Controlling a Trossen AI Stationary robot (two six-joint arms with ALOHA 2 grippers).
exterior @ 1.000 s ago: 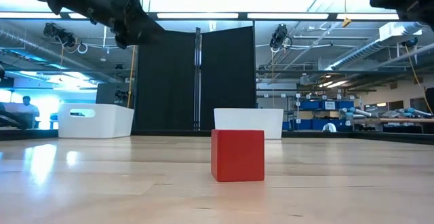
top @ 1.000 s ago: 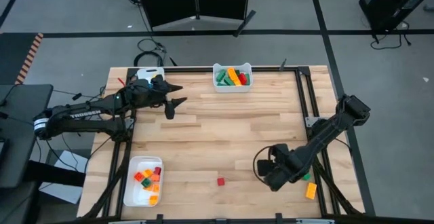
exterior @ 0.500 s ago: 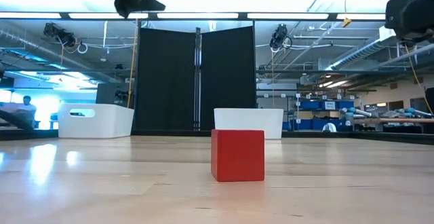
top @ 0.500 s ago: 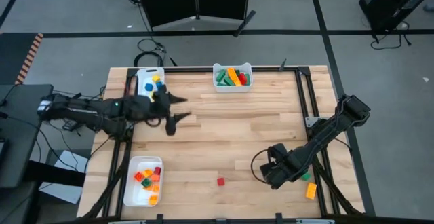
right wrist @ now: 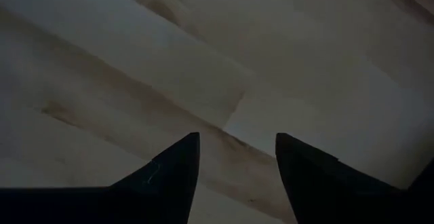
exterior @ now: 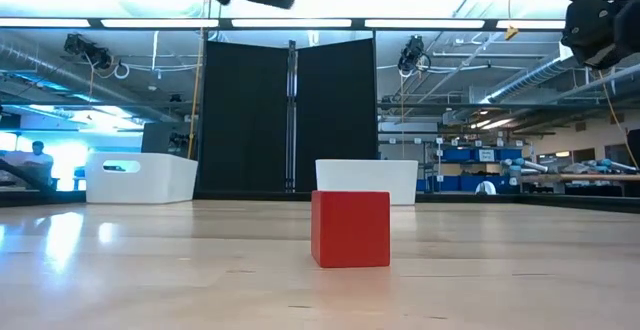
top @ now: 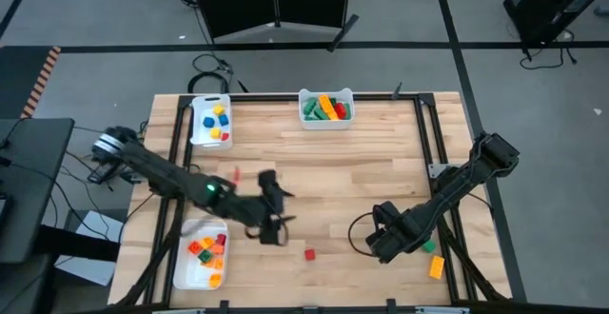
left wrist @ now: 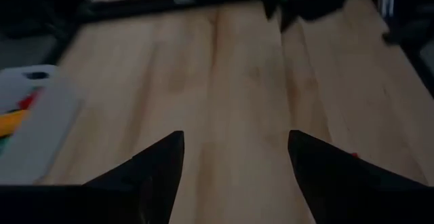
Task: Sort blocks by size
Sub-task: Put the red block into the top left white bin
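A small red block [top: 309, 254] rests flat on the table near the front edge; it stands large in the low view [exterior: 350, 228]. An orange block [top: 436, 267] and a green block [top: 430, 247] lie at the near right. My left gripper [top: 284, 207] is open and empty above the table's middle, left of and beyond the red block; its wrist view [left wrist: 236, 139] shows bare wood between the fingers. My right gripper [top: 379, 245] is open and empty over bare wood [right wrist: 237, 139], between the red block and the green one.
Three white trays hold sorted blocks: one at the far left [top: 197, 124] with blue, yellow and red blocks, one at the far middle [top: 325, 93] with green, orange and red, one at the near left [top: 186, 257] with orange, red and green. Bare wood lies between them.
My left gripper has swung from over the far-left tray toward the table's near edge and right, ending near the red block, still open. The far-left tray's blocks have come into view. The red block has not moved.
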